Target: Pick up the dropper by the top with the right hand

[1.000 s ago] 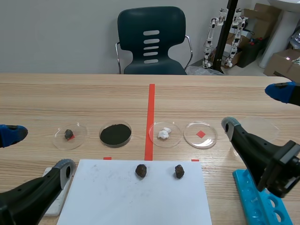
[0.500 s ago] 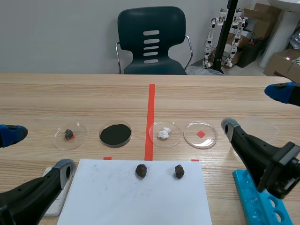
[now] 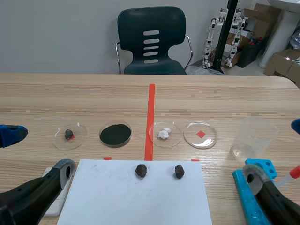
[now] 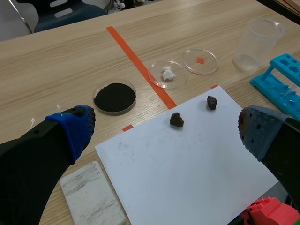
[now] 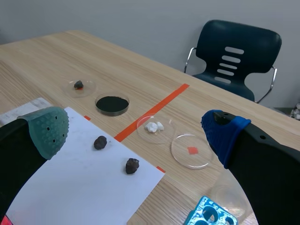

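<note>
Approach step: my right claw [image 5: 134, 133] was open, empty. Next move needed alignment over dropper [image 3: 293, 174] top, beside rack [image 3: 265, 166], table's near-right corner.

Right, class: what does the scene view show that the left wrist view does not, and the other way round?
Only the scene view: the small rock in the rock dish, the red-tipped dropper beside the rack, and the chair in full.
Only the left wrist view: a red block beside the paper's corner.
Both: the powder dish, the white-lump dish, the marked dish, the cup, the rack, two rocks on the paper, and the slab, partly hidden in the scene view.
</note>
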